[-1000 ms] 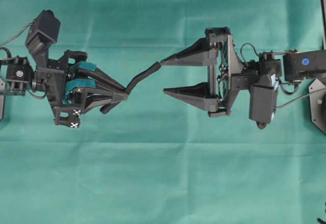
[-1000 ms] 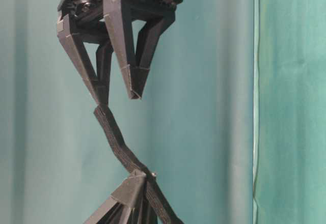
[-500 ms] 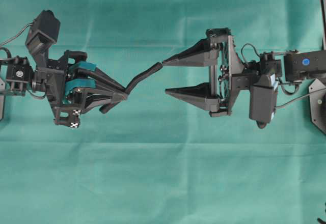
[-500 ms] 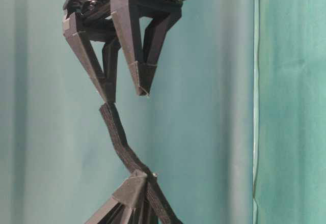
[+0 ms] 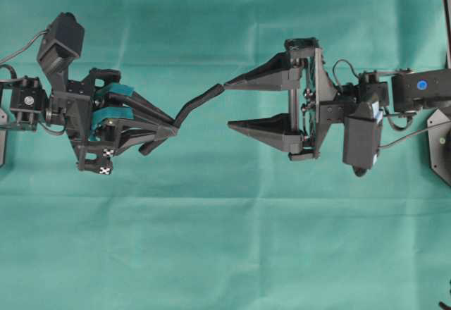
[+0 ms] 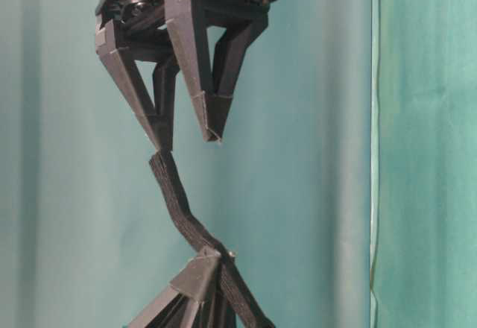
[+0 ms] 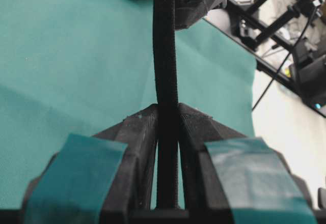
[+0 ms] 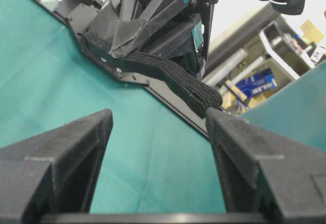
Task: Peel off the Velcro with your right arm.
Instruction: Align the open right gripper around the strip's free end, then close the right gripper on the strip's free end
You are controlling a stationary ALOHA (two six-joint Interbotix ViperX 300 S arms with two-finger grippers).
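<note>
The Velcro [image 5: 197, 103] hangs above the green cloth [image 5: 225, 253], clamped in the left gripper [image 5: 169, 128], its free end touching one finger of the parted right gripper [image 5: 227, 106], which I judge should shift sideways to straddle the tip before closing.

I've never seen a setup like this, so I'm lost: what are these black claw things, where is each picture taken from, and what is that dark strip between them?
They are two robot arms over a green cloth. One picture looks down from above, one from table height, two from cameras on the wrists. The left gripper, its fingers taped teal, is shut on a thin black Velcro strip and holds it in the air. The right gripper, with plain black pointed fingers, stands open; the strip's free end sits at one fingertip, not clamped.
</note>
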